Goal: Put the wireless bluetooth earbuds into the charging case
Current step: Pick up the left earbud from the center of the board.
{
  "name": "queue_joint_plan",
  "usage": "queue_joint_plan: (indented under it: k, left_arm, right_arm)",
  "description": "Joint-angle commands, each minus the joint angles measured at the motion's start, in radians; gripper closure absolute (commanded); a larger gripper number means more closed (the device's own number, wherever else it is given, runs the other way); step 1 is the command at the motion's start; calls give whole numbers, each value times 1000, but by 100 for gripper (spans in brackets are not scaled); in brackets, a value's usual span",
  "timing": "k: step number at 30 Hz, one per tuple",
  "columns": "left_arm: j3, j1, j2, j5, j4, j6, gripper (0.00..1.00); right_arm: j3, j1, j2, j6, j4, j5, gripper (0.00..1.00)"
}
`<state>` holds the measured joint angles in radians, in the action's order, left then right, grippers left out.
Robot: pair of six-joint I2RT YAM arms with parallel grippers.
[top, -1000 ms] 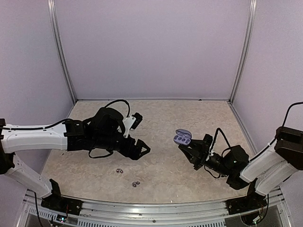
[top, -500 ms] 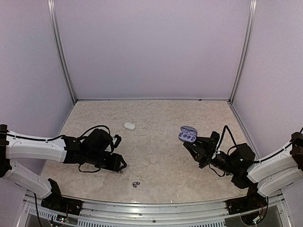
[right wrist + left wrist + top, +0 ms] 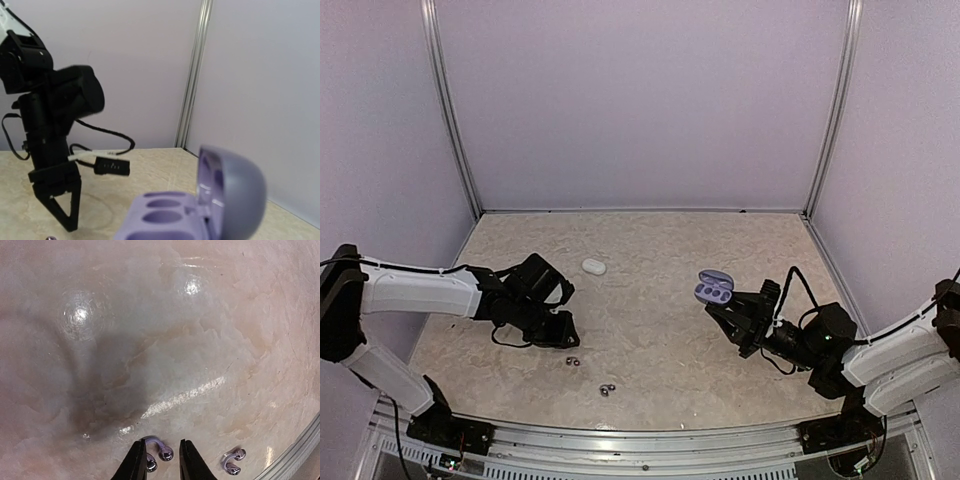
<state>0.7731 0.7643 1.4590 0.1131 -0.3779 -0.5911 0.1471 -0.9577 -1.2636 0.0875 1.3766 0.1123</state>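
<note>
Two dark purple earbuds lie near the table's front: one right at my left gripper, the other further right. In the left wrist view my left gripper stands low over the table, its jaws narrowly open above the nearer earbud. The left finger does not touch it; a gap shows at the right finger. The other earbud lies to the right. My right gripper is shut on the open purple charging case, held above the table with its lid up and its wells empty.
A shut white case lies on the table behind the left arm. The left arm shows in the right wrist view across the table. The metal front rail runs close beyond the second earbud. Walls enclose the table on three sides.
My left arm has swung back and down to the near left, and its jaws have narrowed from wide open above an earbud. The white case is uncovered. The right gripper with the case shifted slightly right.
</note>
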Motion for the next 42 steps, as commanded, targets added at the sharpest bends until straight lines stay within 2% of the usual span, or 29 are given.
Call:
queue_joint_plan:
  k: [1,9,15,23,32,37,42]
  left_arm:
    - [42,-3,60,35,-79,42,75]
    - [24,-3,117,46,-81,63,75]
    - [-15,25,103,56,-88,53,76]
    - [-66,77,83,18,-58,6,86]
    - [-79,82,1,-51,-17,-12,93]
    - [-46,102,-67,-108,15,14,96]
    - [132,200,-111,-242,36,79,96]
  right_arm:
    - [-11,13,11,3,-5,1,100]
    - [-12,12,21,3,-12,3,100]
    - [-13,12,23,5,-14,1,100]
    - [-11,13,22,6,-15,2,100]
    - [-12,13,25,4,-18,1,100]
    - [-11,13,15,7,-7,-9,100]
    - [-7,13,-77,36,120,1,100]
